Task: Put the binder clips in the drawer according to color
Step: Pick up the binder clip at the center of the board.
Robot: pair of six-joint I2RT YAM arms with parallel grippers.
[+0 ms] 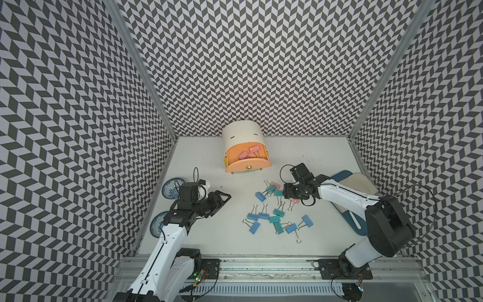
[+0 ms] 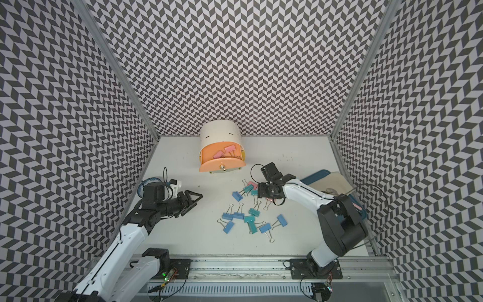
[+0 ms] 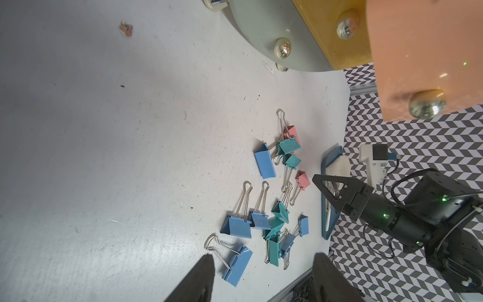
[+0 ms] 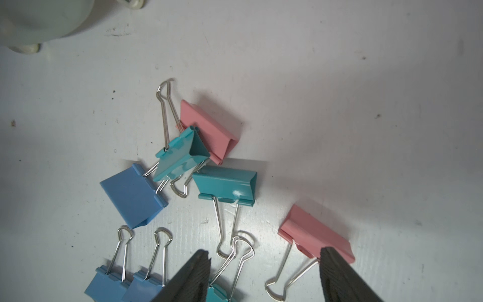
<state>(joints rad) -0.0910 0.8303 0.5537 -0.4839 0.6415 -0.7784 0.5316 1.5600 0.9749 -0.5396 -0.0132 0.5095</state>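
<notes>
A pink binder clip (image 4: pixel 316 235) lies on the white counter (image 4: pixel 366 104) beneath the right gripper (image 4: pixel 264 251), its body slanting across one of the fingers (image 4: pixel 337 277), its wire handle trailing into the gap between them, fingers apart and empty. The left gripper (image 1: pixel 222 204) hangs well apart, likewise spread. Blue and teal clips (image 1: pixel 274 219) crowd alongside. Beyond, the peach drawer (image 1: pixel 248 167) stands open with pink clips (image 1: pixel 253 149) inside
</notes>
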